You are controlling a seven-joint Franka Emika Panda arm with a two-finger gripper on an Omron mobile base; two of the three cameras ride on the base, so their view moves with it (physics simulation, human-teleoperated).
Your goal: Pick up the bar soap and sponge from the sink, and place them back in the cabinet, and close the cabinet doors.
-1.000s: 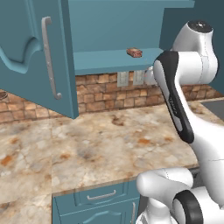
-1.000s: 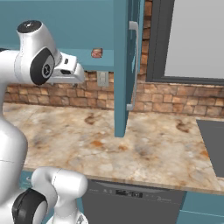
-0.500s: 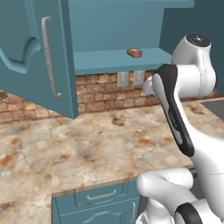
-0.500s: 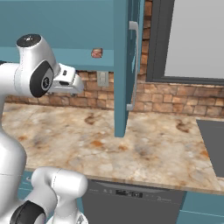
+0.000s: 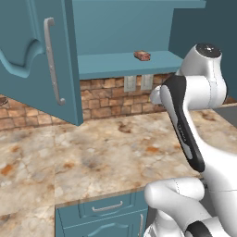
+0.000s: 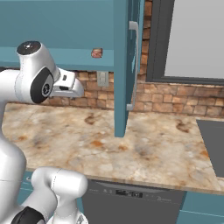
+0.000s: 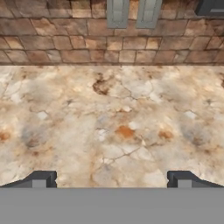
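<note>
Bar soap (image 5: pixel 142 55) seen on cabinet (image 5: pixel 125 62) shelf; end effector (image 7: pixel 111 179) spread wide, empty (over bare surface (image 7: pixel 113 127)), best swung toward sink w/ doors avoided.

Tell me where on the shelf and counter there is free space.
The shelf is bare left of the soap, up to the open left door. The counter is free between the brick wall and its front edge. The right door hangs over its middle.
</note>
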